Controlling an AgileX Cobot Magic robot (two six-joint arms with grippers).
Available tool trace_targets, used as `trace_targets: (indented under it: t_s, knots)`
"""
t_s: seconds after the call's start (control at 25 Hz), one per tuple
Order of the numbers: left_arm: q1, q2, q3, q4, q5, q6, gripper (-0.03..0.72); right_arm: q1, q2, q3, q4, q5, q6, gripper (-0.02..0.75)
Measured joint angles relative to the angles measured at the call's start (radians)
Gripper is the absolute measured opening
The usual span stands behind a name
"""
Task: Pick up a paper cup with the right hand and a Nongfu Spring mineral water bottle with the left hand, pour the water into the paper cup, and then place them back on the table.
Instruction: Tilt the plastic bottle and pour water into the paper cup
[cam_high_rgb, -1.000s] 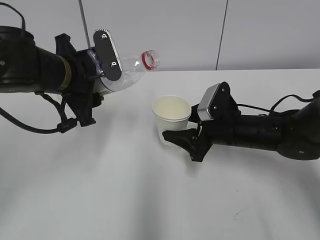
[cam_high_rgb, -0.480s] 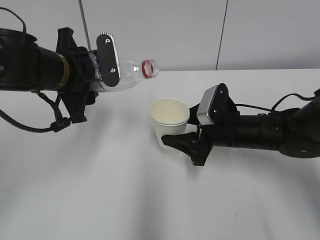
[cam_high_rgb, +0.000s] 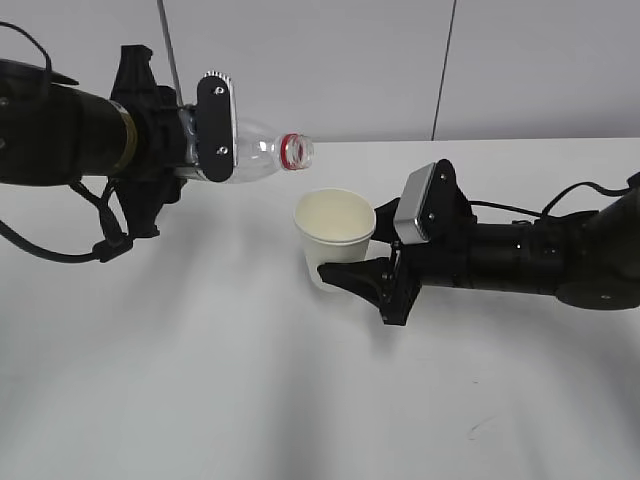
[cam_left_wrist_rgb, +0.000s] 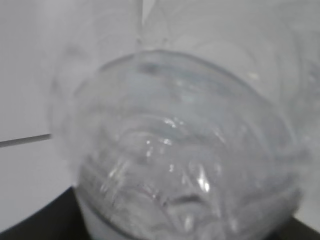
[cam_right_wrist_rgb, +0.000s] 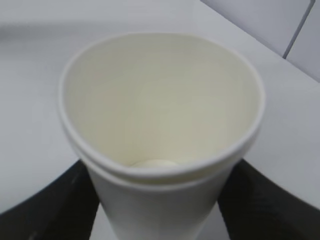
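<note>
Tipping near level over the table (cam_high_rgb: 200, 400), the Nongfu Spring mineral water bottle (cam_high_rgb: 262, 155) sits clamped in the left pincer (cam_high_rgb: 215, 125), its red-ringed mouth just above and left of the paper cup (cam_high_rgb: 335, 235). The right pincer (cam_high_rgb: 355, 272) grips that cup, held upright off the table. No stream visible. Best play: bring the mouth over the rim's centre, then tilt slowly, keeping the cup steady.
</note>
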Motion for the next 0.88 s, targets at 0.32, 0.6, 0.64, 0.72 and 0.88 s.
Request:
trace_targets:
  t_s: [0.32, 0.6, 0.64, 0.72, 0.88]
  knots:
    - [0.000, 0.000, 0.000, 0.067, 0.011, 0.001, 0.419, 0.000, 0.000, -0.002, -0.031, -0.002, 0.019, 0.514]
    - [0.000, 0.000, 0.000, 0.128, 0.011, 0.001, 0.419, 0.002, 0.000, -0.002, -0.035, -0.001, 0.027, 0.514]
    - [0.000, 0.000, 0.000, 0.141, 0.011, 0.001, 0.419, 0.002, 0.000, -0.002, -0.035, -0.001, 0.027, 0.514]
    - [0.000, 0.000, 0.000, 0.162, 0.011, 0.002, 0.419, 0.002, 0.000, -0.002, -0.037, -0.001, 0.029, 0.514]
    - [0.000, 0.000, 0.000, 0.182, 0.009, 0.004, 0.419, 0.017, 0.000, -0.002, -0.046, -0.001, 0.029, 0.514]
